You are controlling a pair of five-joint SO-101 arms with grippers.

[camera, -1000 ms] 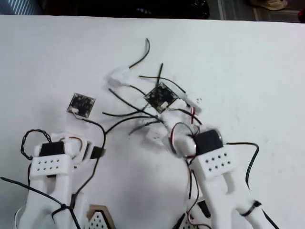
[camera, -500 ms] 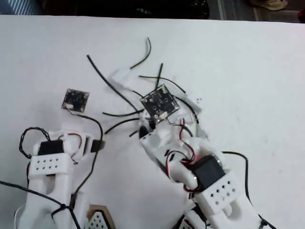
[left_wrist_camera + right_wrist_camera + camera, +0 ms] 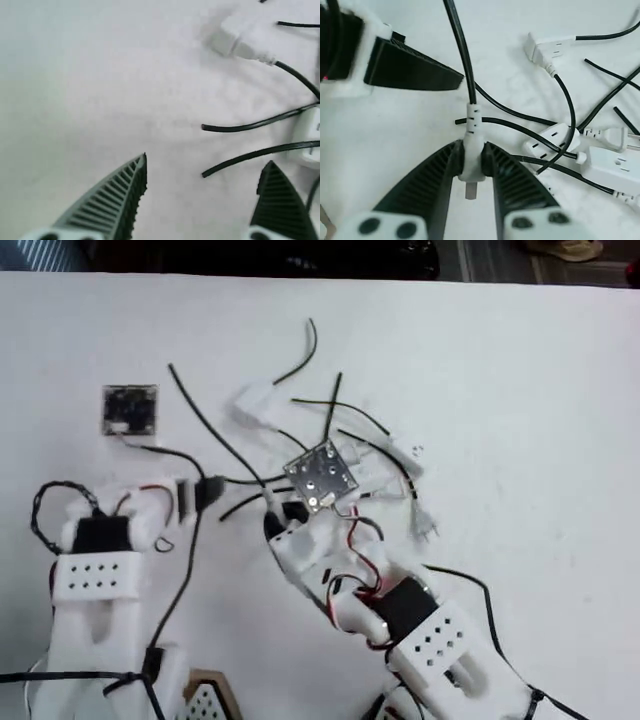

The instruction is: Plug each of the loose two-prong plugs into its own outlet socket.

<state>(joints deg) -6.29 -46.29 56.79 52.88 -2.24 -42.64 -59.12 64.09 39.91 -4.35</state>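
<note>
Gripping a white two-prong plug (image 3: 471, 162) by its body, the right gripper (image 3: 472, 146) is found closed on it from both sides, the ribbed fingers (image 3: 440, 175) pressed against the plug's flanks. One metal prong is seen protruding past the fingers. The plug's black cord (image 3: 460, 55) is led away from the gripper, close by a dark finger of the left gripper (image 3: 410, 67). Whether the held plug is clear of the table cannot be told.

Two white outlet sockets (image 3: 552, 140) are noted near the held plug, lying side by side among black cords, with a loose pronged plug (image 3: 615, 136) just beside them. An angled white plug (image 3: 545, 50) is recorded farther off.

In the high view, the right gripper (image 3: 280, 520) is located just beside its own grey square camera board at the middle of the white table (image 3: 540, 390).

The left gripper (image 3: 207, 160) is found wide open with nothing held, above bare table, two cord ends lying near it. A second white plug (image 3: 235, 40) is seen beyond. The left arm's own dark square camera board is noted, well apart from the cluster.
</note>
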